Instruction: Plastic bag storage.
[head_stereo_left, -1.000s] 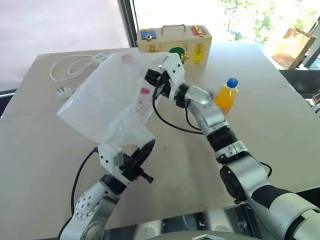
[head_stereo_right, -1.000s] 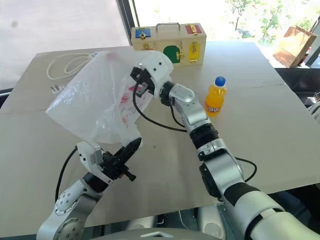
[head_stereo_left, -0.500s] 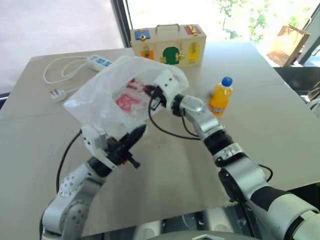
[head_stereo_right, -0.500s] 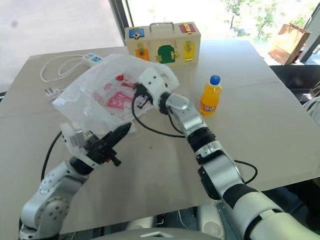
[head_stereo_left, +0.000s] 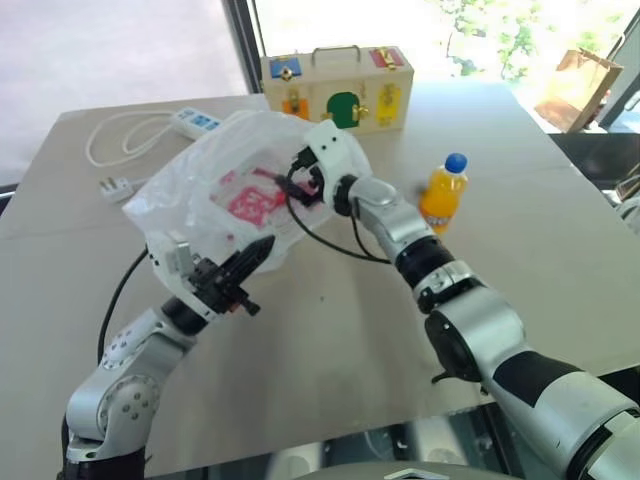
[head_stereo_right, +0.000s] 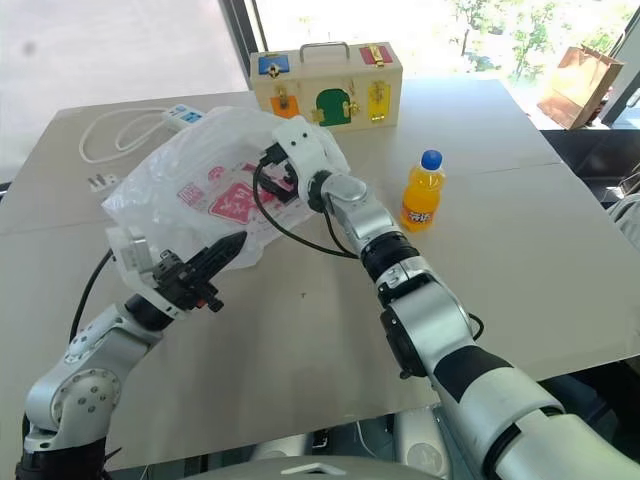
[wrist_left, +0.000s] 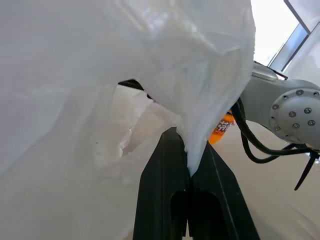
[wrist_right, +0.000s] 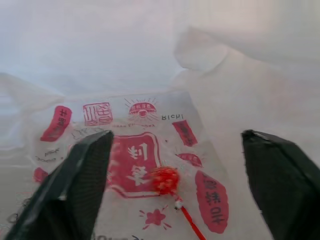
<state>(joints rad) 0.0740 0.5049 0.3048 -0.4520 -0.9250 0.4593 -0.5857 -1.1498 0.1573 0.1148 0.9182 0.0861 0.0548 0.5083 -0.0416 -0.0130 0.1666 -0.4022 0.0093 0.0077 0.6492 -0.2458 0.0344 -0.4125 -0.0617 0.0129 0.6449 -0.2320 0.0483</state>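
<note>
- Bag (head_stereo_left: 225, 195): thin, translucent white, crinkled plastic with red printed characters on its side. It sits bunched over the left half of the table (head_stereo_left: 560, 250), partly lifted, with its lower folds near or on the tabletop.
- Left gripper (head_stereo_left: 258, 252): fingers (wrist_left: 165, 200) pressed together on a pinched fold of the bag's edge. Judged purpose: to hold the bag's mouth open so that things can be put in it.
- Right gripper (wrist_right: 175, 175): fingers (wrist_right: 80, 185) spread wide, facing the printed panel, with nothing between them. It reaches in level at the bag's upper right side; whether it touches the film cannot be told. Judged purpose: opening inside the bag's mouth to let go or spread it.
- Bottle (head_stereo_left: 446, 192): orange drink, blue cap, upright, right of the bag and apart from it.
- Box (head_stereo_left: 338, 87): wooden, with a handle and coloured latches, at the far edge behind the bag.
- Power strip (head_stereo_left: 198, 122): white, with coiled cable, at the far left.
</note>
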